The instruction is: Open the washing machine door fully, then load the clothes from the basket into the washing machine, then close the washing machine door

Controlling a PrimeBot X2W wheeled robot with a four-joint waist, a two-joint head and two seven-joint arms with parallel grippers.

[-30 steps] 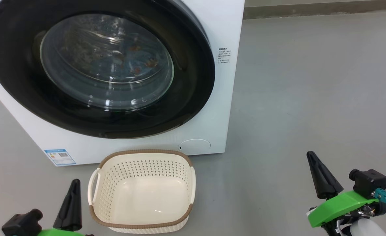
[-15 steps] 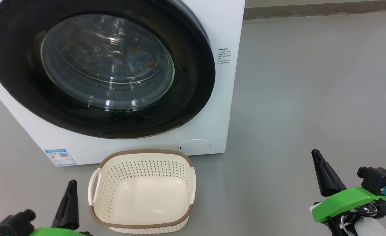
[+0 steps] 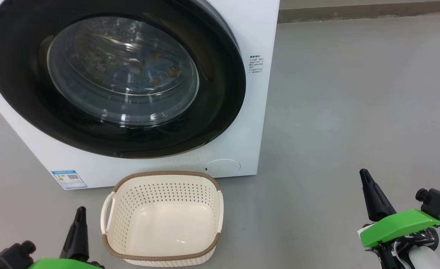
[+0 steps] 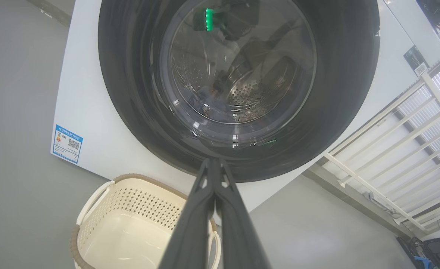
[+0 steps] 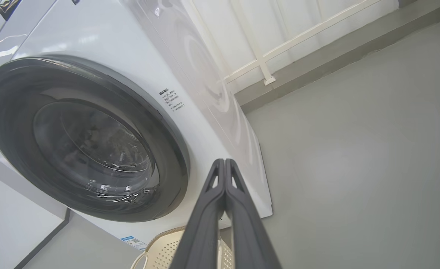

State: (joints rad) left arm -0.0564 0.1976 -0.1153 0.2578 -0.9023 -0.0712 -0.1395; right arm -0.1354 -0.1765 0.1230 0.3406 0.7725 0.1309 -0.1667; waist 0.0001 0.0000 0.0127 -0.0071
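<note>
The washing machine door (image 3: 122, 74) sits shut against the front of the washing machine (image 3: 255, 33), its glossy black rim ringing the bulging glass. Through that glass there's the drum, and in it a patch of light blue with orange flecks, the clothes (image 3: 156, 73) by the look of it, though reflections on the bowl blur their outline. The left wrist view picks up the perforated steel of the drum behind the glass.

Down on the grey floor (image 3: 335, 112), just in front of the machine, stands the basket (image 3: 165, 174), upright, its smooth cream bottom showing bare. Above its right rim is the round white flap (image 3: 221, 165); off to its left, the blue-white label (image 3: 68, 179).

Now the arms. The left gripper (image 3: 80, 216) hangs beside the basket's left handle, fingers pressed together on nothing. The right gripper (image 3: 365, 179) is well off to the right over open floor, likewise clenched and holding nothing.
</note>
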